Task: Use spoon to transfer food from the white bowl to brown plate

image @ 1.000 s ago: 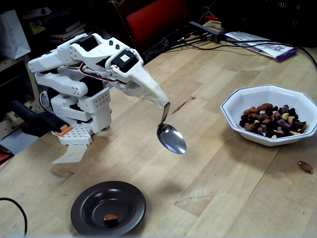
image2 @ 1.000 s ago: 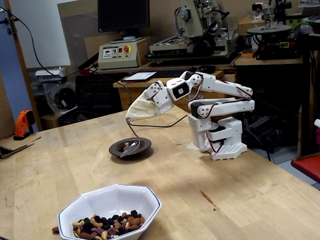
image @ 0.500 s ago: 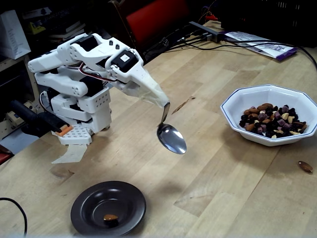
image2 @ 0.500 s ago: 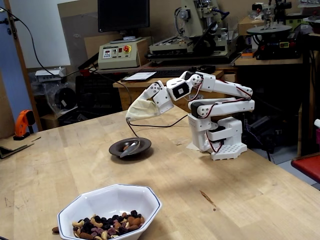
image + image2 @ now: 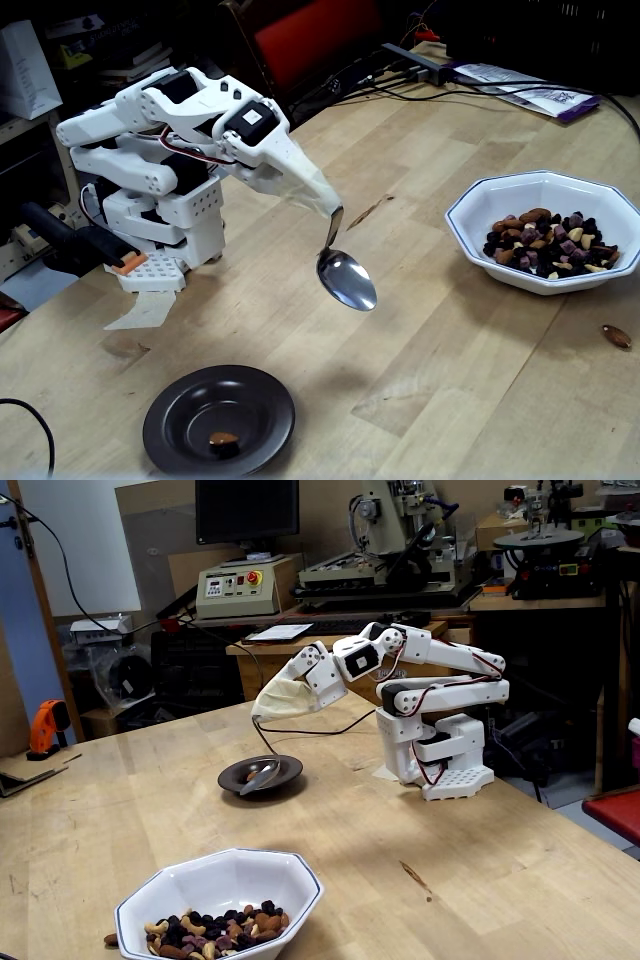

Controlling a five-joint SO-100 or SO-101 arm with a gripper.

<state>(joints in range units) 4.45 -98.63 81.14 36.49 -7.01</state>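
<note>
Nothing has moved since the earlier frames: arm, spoon and dishes sit as before. Folded low over its white base, the arm [image 5: 190,110] reaches out and down, and the claw [image 5: 328,207] is clamped on the top of the spoon [image 5: 345,277] handle, so the spoon hangs bowl-down above the bare wooden table [image 5: 440,390], its bowl empty and shiny. In a fixed view the spoon hangs between the two dishes, with the brown plate [image 5: 180,420] nearer and to the left, the white bowl [image 5: 470,215] well apart on the right. Two pieces of food lie on the plate, an almond [image 5: 224,437] and a dark bit beside it. More food [image 5: 548,243], nuts and dark fruit pieces, is heaped in the bowl, and one stray almond [image 5: 616,336] rests on the table just near of it. In another fixed view the claw [image 5: 260,718] holds the spoon [image 5: 258,776] so that it lines up over the plate [image 5: 285,772], far beyond the bowl [image 5: 225,880]
</note>
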